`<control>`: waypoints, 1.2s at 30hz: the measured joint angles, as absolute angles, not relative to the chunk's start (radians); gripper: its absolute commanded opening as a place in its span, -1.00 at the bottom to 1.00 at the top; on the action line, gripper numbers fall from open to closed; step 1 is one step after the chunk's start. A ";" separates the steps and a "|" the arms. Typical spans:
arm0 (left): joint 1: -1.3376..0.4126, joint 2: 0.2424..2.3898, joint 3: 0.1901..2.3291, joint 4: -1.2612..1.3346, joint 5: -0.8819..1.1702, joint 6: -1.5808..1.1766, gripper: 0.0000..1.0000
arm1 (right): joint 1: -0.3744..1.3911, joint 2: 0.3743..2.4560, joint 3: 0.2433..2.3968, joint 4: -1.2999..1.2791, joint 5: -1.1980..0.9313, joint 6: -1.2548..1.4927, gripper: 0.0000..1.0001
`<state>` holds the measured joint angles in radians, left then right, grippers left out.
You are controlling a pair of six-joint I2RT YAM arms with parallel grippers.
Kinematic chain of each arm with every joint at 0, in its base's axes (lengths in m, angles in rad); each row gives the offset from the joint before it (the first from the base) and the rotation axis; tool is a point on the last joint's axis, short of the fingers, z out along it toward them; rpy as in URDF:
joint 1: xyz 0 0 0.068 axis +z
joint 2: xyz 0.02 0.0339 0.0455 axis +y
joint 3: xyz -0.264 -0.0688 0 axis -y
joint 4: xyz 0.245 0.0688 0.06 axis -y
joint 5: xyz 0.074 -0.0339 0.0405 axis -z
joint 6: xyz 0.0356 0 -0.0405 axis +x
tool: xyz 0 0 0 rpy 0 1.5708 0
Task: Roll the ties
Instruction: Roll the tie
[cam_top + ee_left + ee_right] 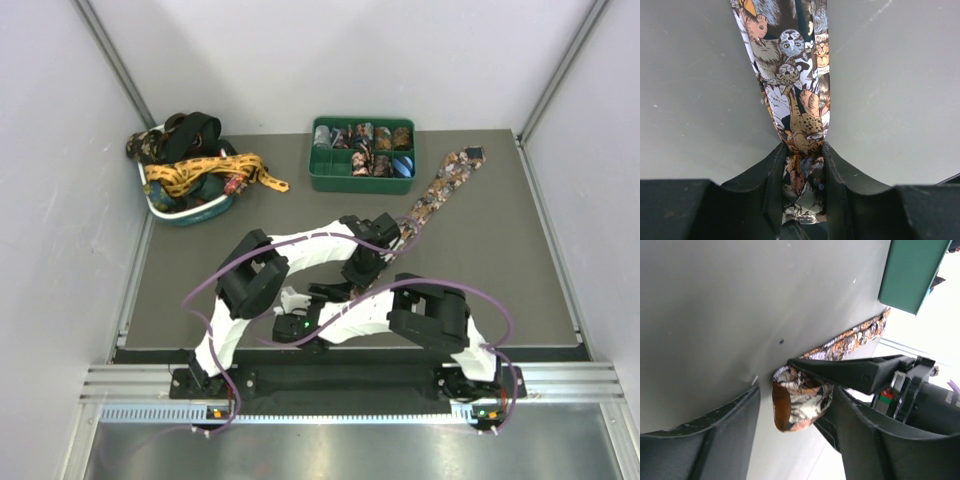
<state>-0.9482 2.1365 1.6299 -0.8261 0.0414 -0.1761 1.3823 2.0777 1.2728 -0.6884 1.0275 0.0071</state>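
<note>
A brown animal-print tie (440, 190) lies diagonally across the mat, its near end wound into a small roll (800, 400). My left gripper (365, 265) is shut on that rolled end, and in the left wrist view the tie (795, 75) runs away from between the left gripper's (804, 148) jaws. My right gripper (796, 391) stands open around the roll from the side. Its left finger is apart from the roll and its right finger sits beside the left gripper's black fingers (855, 372). In the top view the right gripper (345, 288) is just below the left one.
A green compartment tray (320, 175) at the back centre holds several rolled ties (365, 137); its wall (912, 275) shows in the right wrist view. A teal basket (200, 215) at back left is piled with loose ties (200, 170). Purple cables loop over both arms.
</note>
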 measured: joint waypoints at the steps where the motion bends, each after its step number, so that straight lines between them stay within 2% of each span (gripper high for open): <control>1: -0.948 2.138 1.633 -0.831 0.041 -0.176 -0.27 | 1.380 2.085 1.281 -0.694 1.028 0.007 0.15; 17: -0.948 2.150 1.650 -0.850 0.040 -0.173 -0.29 | 1.372 2.172 1.361 -0.818 1.079 0.098 0.15; 22: -0.948 2.152 1.653 -0.854 0.040 -0.173 -0.31 | 1.371 2.186 1.362 -0.844 1.101 0.140 0.05; 25: -0.948 2.152 1.654 -0.857 0.041 -0.173 -0.31 | 1.369 2.198 1.362 -0.860 1.118 0.158 -0.09; 31: -0.949 2.152 1.654 -0.859 0.041 -0.173 -0.31 | 1.369 2.212 1.364 -0.872 1.135 0.186 -0.06; 36: -0.949 2.152 1.655 -0.861 0.041 -0.173 -0.29 | 1.356 2.223 1.371 -0.879 1.127 0.203 -0.56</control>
<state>-0.9493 2.1525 1.6550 -0.8612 0.0414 -0.1734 1.3560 2.2230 1.3708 -0.8787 1.1275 0.2028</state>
